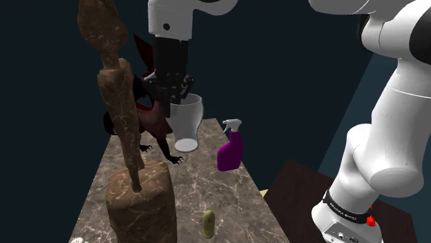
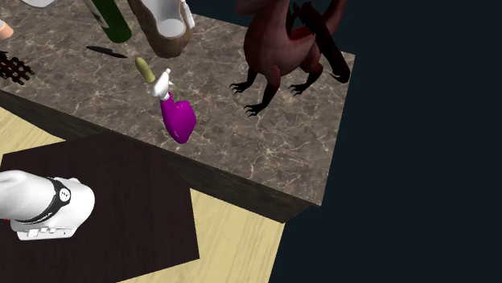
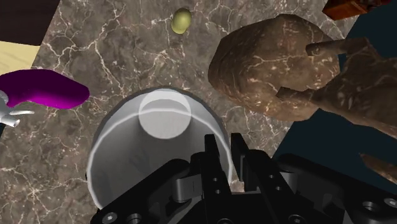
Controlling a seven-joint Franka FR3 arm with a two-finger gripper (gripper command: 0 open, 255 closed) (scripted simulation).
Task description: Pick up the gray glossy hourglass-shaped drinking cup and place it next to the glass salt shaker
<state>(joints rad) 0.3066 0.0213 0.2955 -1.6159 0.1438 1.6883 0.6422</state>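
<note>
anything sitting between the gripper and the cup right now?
Nothing visible. The gripper is right at the rim of the cup, coming from above. The purple spray bottle, dark red dragon figure and brown statue stand beside the cup, not between it and the gripper.

text: none legible | black band (image 1: 347, 204) on arm: lettering too small to read

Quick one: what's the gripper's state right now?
Gripper: closed on the wall of the pale grey cup, one finger inside the rim, one outside.
</note>
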